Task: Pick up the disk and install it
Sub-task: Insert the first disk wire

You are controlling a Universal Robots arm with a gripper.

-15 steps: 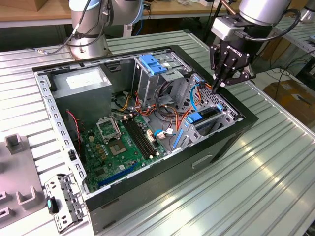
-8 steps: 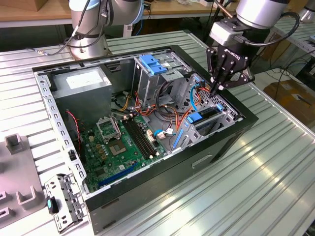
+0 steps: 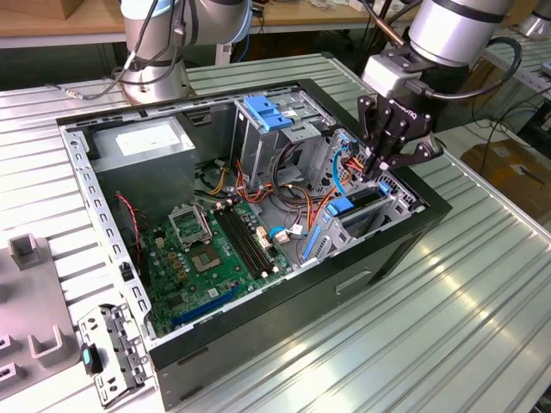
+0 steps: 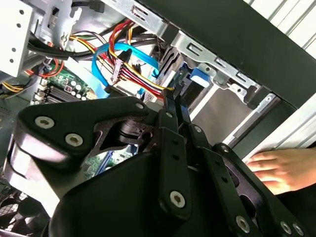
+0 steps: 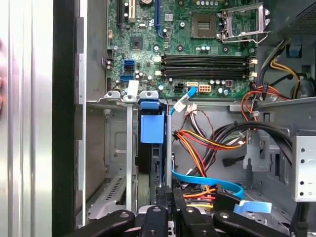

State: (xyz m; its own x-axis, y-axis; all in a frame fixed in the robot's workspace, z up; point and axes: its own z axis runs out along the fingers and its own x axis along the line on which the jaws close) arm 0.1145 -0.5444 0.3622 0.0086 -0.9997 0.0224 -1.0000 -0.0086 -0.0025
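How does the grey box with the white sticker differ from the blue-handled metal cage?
The grey box is closed and lies flat; the drive cage is an open frame standing upright. The box bears a white sticker, the cage a blue handle. Both are grey metal inside the computer case.

disk (image 5: 151, 129): blue-railed drive, standing on edge in the case's drive bay
colour: blue tab, dark body
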